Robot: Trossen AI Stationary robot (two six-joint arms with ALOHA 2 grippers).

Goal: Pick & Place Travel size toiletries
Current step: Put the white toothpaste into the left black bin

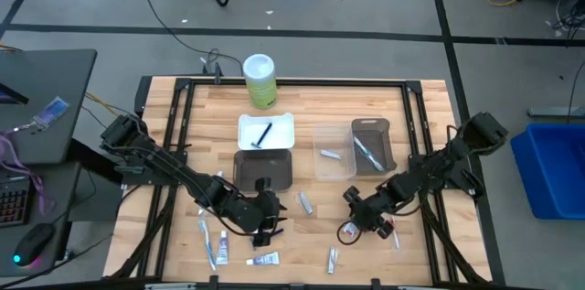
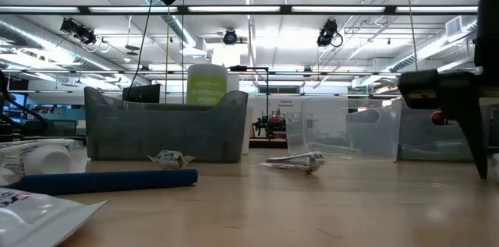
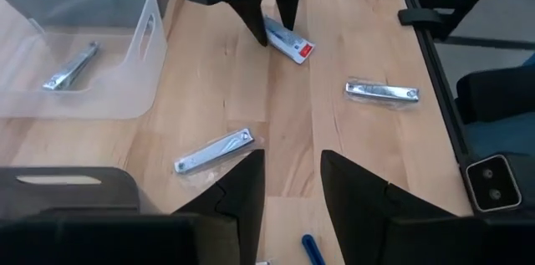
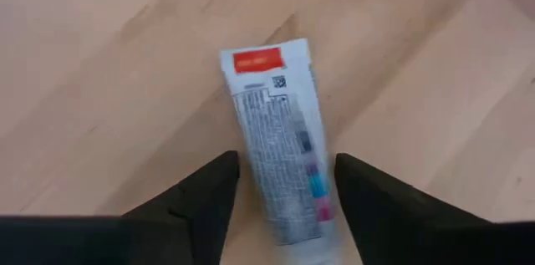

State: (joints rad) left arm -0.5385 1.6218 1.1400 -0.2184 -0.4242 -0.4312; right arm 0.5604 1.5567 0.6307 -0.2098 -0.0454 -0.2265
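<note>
My right gripper (image 4: 284,194) is open and low over the table's near right part (image 1: 366,212). Its fingers stand on either side of a white toothpaste tube with a red label (image 4: 280,131), which lies flat on the wood (image 3: 288,42). My left gripper (image 3: 292,181) is open above the near middle of the table (image 1: 265,221), holding nothing. More small tubes (image 1: 221,247) (image 1: 263,259) (image 1: 333,258) and a wrapped silvery clipper (image 3: 213,150) lie loose on the table. A blue handle (image 2: 101,178) lies near the front edge.
A green-and-white canister (image 1: 260,80) stands at the far edge. In front of it are a white tray (image 1: 279,123) holding a dark razor, a grey tray (image 1: 263,169), a clear tray (image 1: 334,166) and another grey tray (image 1: 372,125). Another wrapped clipper (image 3: 382,91) lies nearer the table's front edge.
</note>
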